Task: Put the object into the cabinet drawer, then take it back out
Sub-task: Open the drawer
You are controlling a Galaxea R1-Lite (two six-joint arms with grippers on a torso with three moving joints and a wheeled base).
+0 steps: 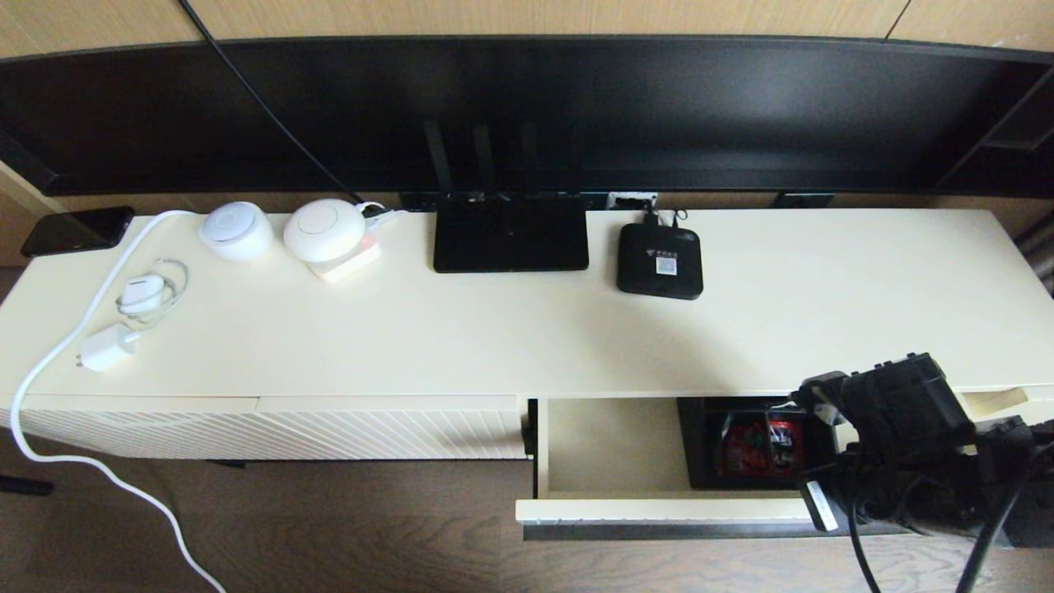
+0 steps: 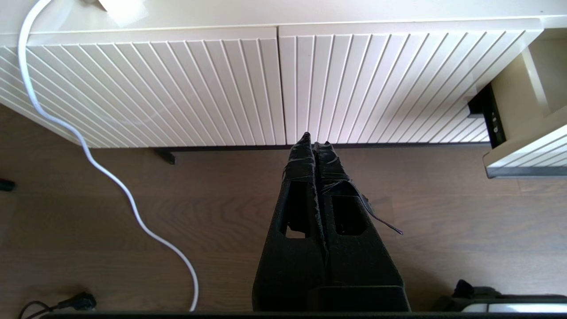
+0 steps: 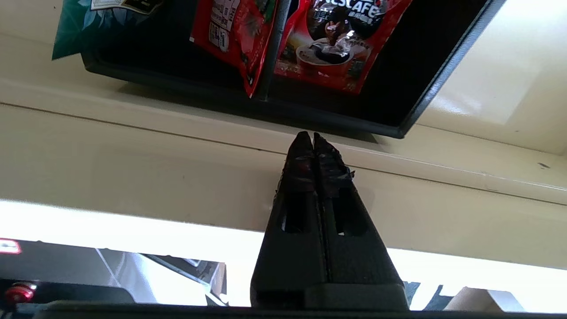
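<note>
The right gripper [image 3: 313, 137] is hanging with its two fingers pressed flat together, nothing between them, its tips poised over the cream front wall of the cabinet drawer [image 1: 659, 504] at the lower right of the head frame. Just beyond those tips, toward the upper part of the right wrist frame, the black organizer box [image 3: 412, 88] is sitting inside the drawer, its near rim lying almost square across the gripper's line of approach and its corner falling slightly to the right of the fingertips. The box's long axis seems to be running along the drawer's width, with a central divider [image 3: 270, 48] splitting the red Nescafe packets [image 3: 332, 48] in the middle. In the head frame the box [image 1: 700, 445] is occupying the right portion of the drawer, leaving bare cream floor open to its left, while the right arm is covering its right end. The right arm is plainly the nearer one; the left gripper [image 2: 315, 142], also closed and empty, is hovering above the wooden floor [image 2: 133, 266] before the diagonally ribbed panel [image 2: 146, 88], well apart from the drawer. For lifting the box out, the fingers would probably need to part and straddle the near rim, and the countertop [image 1: 494, 329] edge overhanging the drawer's back is limiting headroom there.
</note>
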